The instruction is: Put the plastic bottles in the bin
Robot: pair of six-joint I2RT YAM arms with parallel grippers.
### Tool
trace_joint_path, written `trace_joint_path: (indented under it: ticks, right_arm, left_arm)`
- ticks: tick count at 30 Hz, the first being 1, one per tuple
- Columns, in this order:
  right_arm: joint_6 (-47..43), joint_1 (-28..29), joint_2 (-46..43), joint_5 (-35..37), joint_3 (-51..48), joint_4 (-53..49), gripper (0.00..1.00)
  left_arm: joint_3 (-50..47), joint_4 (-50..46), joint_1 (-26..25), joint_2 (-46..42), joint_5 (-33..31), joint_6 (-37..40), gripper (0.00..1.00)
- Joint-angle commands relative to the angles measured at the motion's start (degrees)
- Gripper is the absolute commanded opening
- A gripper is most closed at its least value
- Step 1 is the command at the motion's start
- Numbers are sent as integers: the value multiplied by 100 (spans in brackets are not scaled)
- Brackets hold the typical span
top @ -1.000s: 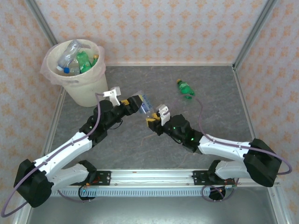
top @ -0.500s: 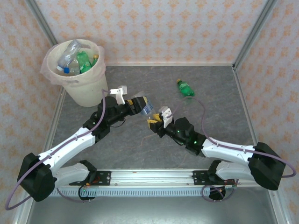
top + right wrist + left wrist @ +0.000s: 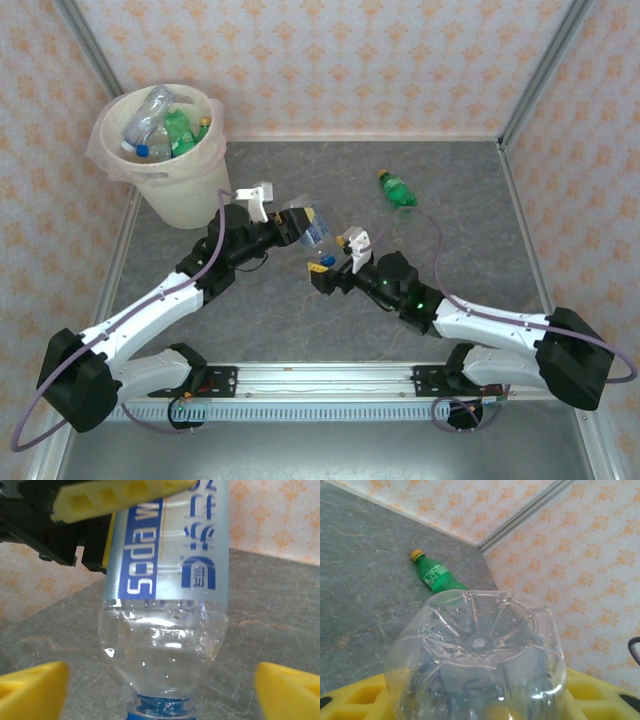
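Note:
A clear plastic bottle (image 3: pixel 316 232) with a blue label hangs above the table's middle, its base toward my left arm's camera and its blue cap (image 3: pixel 160 711) pointing down. My left gripper (image 3: pixel 303 225) is shut on its labelled body, one yellow finger (image 3: pixel 115 497) lying across the label. My right gripper (image 3: pixel 160 692) stands open around the cap end, its fingertips (image 3: pixel 31 690) wide apart and off the bottle. A green bottle (image 3: pixel 397 190) with a yellow cap lies on the table at the back right. The bin (image 3: pixel 185 195) at the back left holds several bottles.
The grey table (image 3: pixel 450 240) is fenced by patterned walls and metal posts (image 3: pixel 535 70). Open floor lies around the green bottle (image 3: pixel 436 575) and between the arms and the bin.
My right gripper has opened and let go of the clear bottle's cap end. My left gripper has closed on the bottle's body and now carries it alone.

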Motion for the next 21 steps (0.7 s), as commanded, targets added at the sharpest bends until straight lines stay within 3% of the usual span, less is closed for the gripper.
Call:
trace_joint_path:
  ticks: [1, 12, 21]
  right_arm:
    - [61, 25, -217, 190, -69, 301, 100]
    - [228, 28, -630, 515, -235, 373, 100]
    - [368, 25, -868, 531, -381, 495, 100]
  left_arm:
    - [315, -312, 56, -287, -563, 254, 55]
    - [978, -1205, 520, -1000, -2325, 928, 53]
    - [2363, -2007, 1011, -794, -4553, 2118, 49]
